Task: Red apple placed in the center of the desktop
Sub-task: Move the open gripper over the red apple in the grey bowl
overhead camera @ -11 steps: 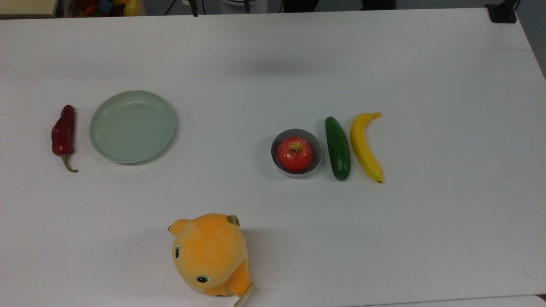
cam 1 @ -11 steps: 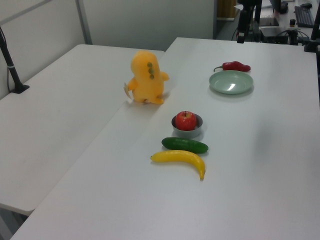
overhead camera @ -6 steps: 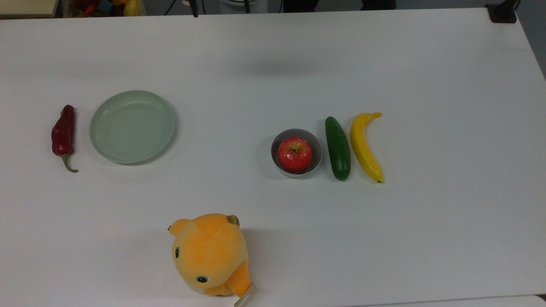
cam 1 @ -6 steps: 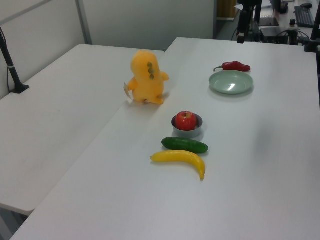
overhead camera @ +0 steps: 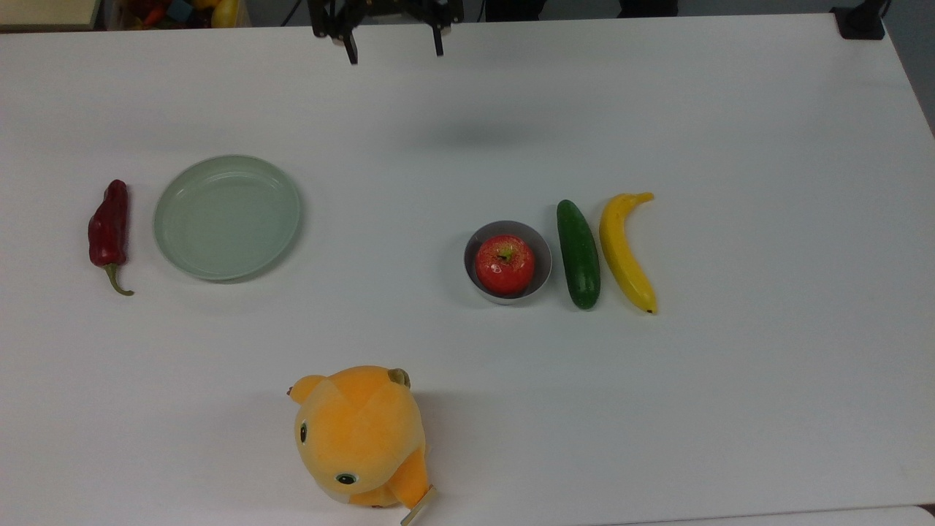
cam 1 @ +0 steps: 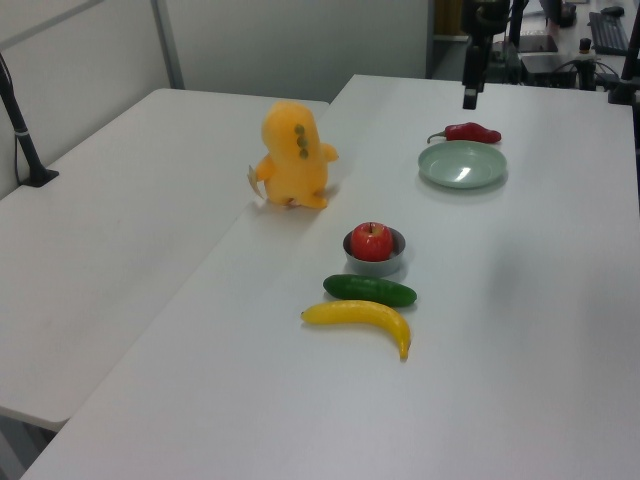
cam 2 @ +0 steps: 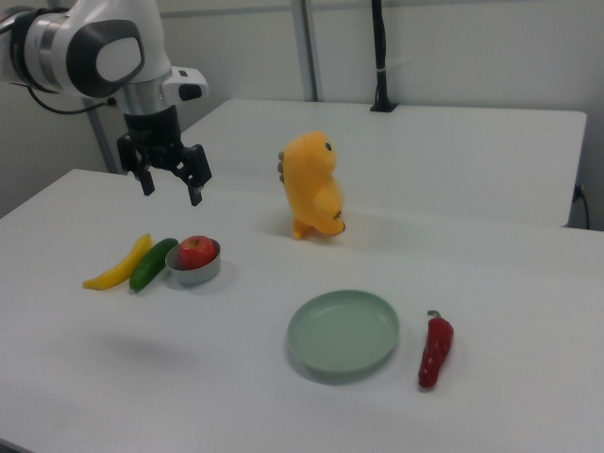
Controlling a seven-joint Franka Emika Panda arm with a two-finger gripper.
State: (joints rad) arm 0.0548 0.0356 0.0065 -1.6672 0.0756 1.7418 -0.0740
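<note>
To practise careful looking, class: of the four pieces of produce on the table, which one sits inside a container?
The red apple does: it sits in the small grey bowl. The cucumber, banana and chili pepper lie directly on the desktop.

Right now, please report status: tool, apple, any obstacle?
Tool open, empty, raised above the desktop. Red apple sits in the grey bowl, not grasped. Cucumber close beside the bowl; nothing over the apple.

The white arm (cam 2: 90, 42) reaches in from the right view's upper left, its wrist turned straight down. The black end effector (cam 2: 171, 184) hangs in the air with its two fingers (cam 2: 146, 181) spread wide apart, pointing downward and holding nothing.
</note>
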